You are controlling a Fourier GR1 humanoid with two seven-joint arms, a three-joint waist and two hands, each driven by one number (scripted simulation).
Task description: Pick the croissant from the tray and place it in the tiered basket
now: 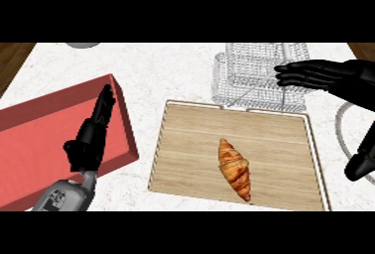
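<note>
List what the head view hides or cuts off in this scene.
- Wire basket: its right part is covered by the right hand; its tiers can still be made out.
- Red box: runs off the left edge, and the left hand covers part of it.
- Grey object at the top edge: mostly cut off, unidentifiable.
- Croissant: nothing hidden; tray: its near right corner is cut off by the bottom edge.

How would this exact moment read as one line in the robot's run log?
croissant: lying on wooden tray | right robot hand: open, over wire tiered basket | left robot hand: open, over red box
</note>
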